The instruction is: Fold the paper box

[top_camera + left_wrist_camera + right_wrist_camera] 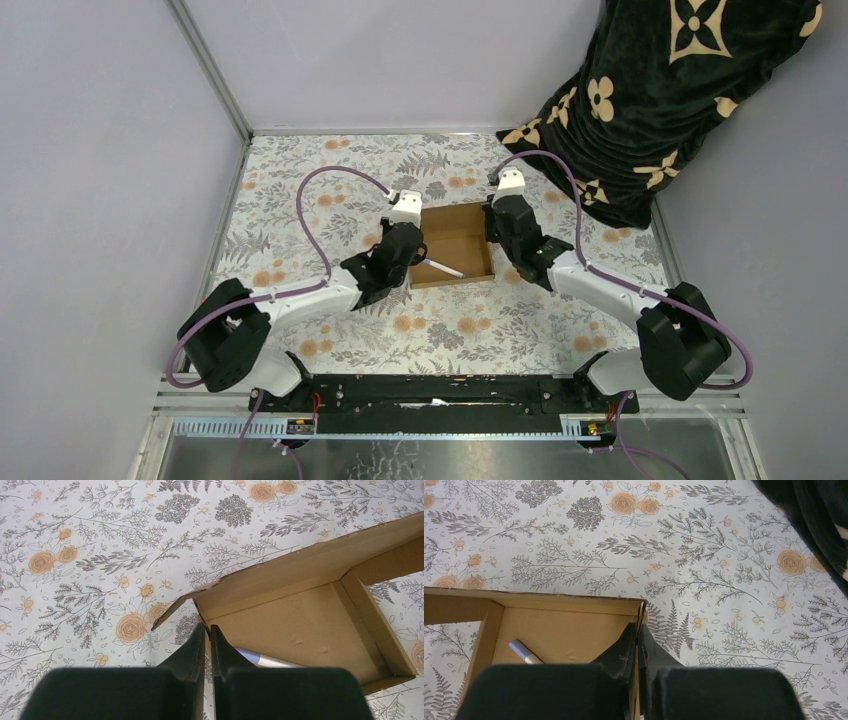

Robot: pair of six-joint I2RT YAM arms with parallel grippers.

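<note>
Plainly, the left gripper (207,630) clamps one wall of the paper box (455,238), the right gripper (639,630) the opposite wall; a white pen (443,268) lies inside, between them.

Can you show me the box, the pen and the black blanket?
box (458,238): top view, its bare floor.
pen (443,267): top view, middle of its shaft.
blanket (640,120): top view, a black patch.

soft, even overhead light, bright and diffuse. only faint shadows fall on the desk (300,180). both wrist views are sharp on its floral print and the paper box (300,625), but the near black jaws are blurred and dark.
</note>
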